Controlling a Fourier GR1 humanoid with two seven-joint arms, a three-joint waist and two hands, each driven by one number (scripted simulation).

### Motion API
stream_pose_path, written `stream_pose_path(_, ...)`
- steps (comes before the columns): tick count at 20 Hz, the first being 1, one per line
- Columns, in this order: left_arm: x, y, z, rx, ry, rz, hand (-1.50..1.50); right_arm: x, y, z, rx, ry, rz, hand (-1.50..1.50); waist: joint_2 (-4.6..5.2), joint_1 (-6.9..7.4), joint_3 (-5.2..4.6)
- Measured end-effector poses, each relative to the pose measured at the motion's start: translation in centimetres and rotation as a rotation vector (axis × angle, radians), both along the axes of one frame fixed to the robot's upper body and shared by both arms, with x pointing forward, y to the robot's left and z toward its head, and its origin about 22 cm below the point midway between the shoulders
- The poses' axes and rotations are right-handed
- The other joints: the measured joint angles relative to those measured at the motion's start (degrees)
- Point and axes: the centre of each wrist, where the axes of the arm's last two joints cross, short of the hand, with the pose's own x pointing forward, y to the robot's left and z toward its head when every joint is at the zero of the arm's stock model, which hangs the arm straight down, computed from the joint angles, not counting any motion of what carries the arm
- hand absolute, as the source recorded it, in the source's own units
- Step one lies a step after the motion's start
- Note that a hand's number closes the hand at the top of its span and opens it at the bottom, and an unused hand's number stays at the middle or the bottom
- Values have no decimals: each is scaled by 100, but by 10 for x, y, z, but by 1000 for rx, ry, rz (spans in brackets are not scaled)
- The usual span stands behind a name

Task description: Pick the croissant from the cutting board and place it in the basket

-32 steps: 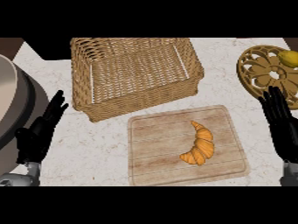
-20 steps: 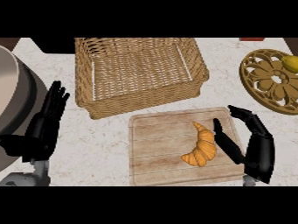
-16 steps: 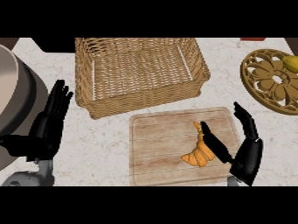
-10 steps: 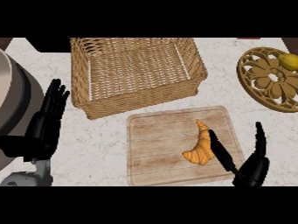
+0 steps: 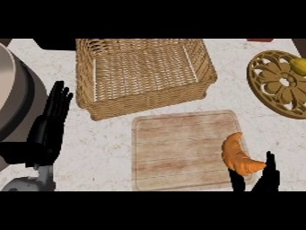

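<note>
— Where's the golden-brown curved croissant (image 5: 238, 155) now?

— At the right edge of the pale wooden cutting board (image 5: 181, 150). It has moved right from the middle, and the right hand (image 5: 266, 179) has dropped to the near edge beside it. It grips the croissant.

— And the basket?

— The woven wicker basket (image 5: 145, 74) lies just beyond the board, so 1 lift remains. The left hand (image 5: 48, 130) rests open, far left.

One croissant (image 5: 240, 156), one cutting board (image 5: 175, 148) and one basket (image 5: 144, 74) are counted, with one trivet (image 5: 284, 87) and one lemon (image 5: 303, 66) at two o'clock.
</note>
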Motion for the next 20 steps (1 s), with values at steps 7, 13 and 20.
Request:
stream_pose_path(7, -1, -3, 0, 1, 4, -17, 0, 7, 13, 20, 62, 165, 30, -150, -13, 103, 35)
stream_pose_path(13, -1, -6, 0, -4, 6, -21, 0, 20, 21, 47, 39, 332, 10, -150, -44, 98, 73)
stream_pose_path(20, -2, -11, -2, -7, 17, -15, 0, 39, 46, 99, -44, 416, 34, -150, -87, 36, 135)
